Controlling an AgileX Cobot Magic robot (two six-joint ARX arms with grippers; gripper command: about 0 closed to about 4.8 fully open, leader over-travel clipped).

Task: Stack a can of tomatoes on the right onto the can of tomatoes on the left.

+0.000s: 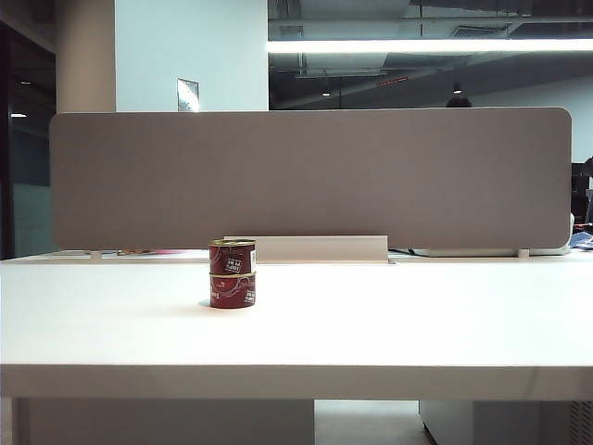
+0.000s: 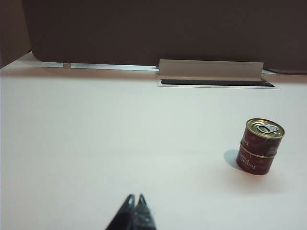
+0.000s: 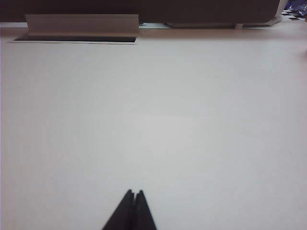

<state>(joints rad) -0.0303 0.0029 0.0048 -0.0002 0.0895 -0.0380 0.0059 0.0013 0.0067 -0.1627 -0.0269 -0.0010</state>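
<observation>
You can see the upper can of tomatoes [image 1: 232, 256] sitting squarely on the lower can of tomatoes [image 1: 232, 290] — the stack stands on the white desk [image 1: 389, 324], left of centre, in front of the grey partition [image 1: 310, 176]. Your left claw [image 2: 135, 199] is pressed together, low over bare desk, well apart from the stack. Your right claw [image 3: 135, 193] is pressed together too — holding nothing, over bare desk.
</observation>
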